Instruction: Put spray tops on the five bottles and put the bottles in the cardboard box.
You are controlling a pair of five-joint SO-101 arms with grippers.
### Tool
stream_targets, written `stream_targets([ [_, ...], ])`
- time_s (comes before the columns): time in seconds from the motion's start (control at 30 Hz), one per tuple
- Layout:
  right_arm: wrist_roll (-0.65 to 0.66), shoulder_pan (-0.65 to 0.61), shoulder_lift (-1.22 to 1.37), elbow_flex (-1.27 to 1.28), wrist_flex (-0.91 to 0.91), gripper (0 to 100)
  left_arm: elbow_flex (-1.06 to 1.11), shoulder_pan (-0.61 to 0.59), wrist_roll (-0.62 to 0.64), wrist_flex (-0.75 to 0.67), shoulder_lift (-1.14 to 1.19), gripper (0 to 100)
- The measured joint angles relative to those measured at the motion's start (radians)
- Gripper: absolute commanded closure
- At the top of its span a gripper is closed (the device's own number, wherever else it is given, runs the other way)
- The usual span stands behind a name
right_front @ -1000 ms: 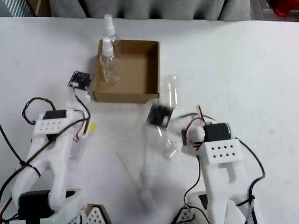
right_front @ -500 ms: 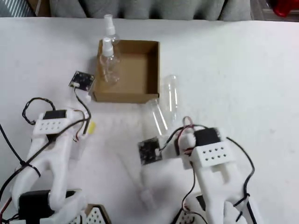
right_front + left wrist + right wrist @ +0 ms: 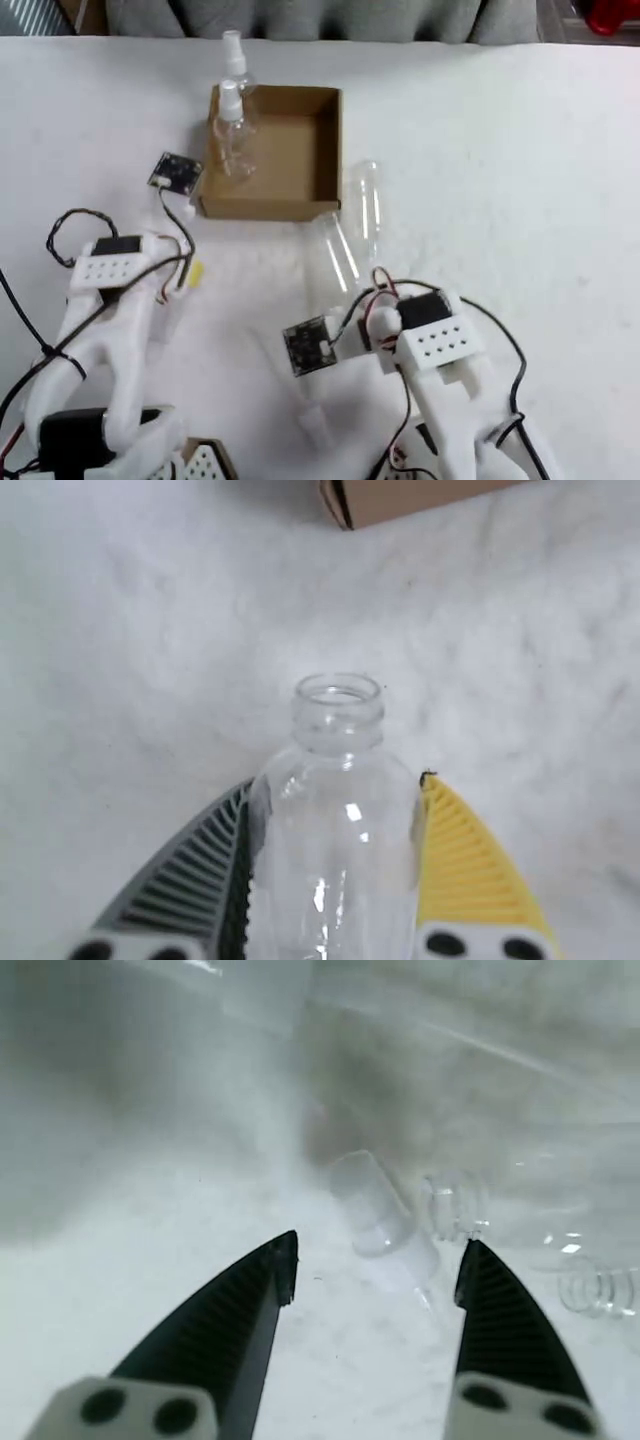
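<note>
One uncapped bottle (image 3: 338,715) clamped in left tool (image 3: 335,785); right tool (image 3: 378,1248) agape, spray top (image 3: 385,1205) ahead.

White, faintly textured tabletop (image 3: 520,150) across the whole high view. Beyond its far edge, grey pleated upholstery (image 3: 320,18) along most of that edge. Red object (image 3: 612,15) at far right corner, cut off, kind not determinable. Grey striped panel (image 3: 25,15) at far left corner.
</note>
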Motion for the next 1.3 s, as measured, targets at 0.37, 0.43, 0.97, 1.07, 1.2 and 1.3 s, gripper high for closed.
stream_targets([
  [0.37,0.025,0.005,0.074,0.003,-0.029,76.9,0.000,0.000,0.000,0.000,0.000,98],
  [0.43,0.025,0.017,0.124,-0.014,-0.029,77.1,0.000,0.000,0.000,0.000,0.000,98],
  [0.97,0.025,0.078,0.390,-0.132,-0.114,94.3,0.000,0.000,0.000,0.000,0.000,98],
  [1.07,-0.014,0.078,0.391,-0.152,-0.112,97.1,0.000,0.000,0.000,0.000,0.000,98],
  [1.2,-0.183,0.106,0.393,-0.235,-0.100,98.2,0.000,0.000,0.000,0.000,0.000,98],
  [1.3,-0.327,0.143,0.393,-0.331,-0.041,98.2,0.000,0.000,0.000,0.000,0.000,98],
])
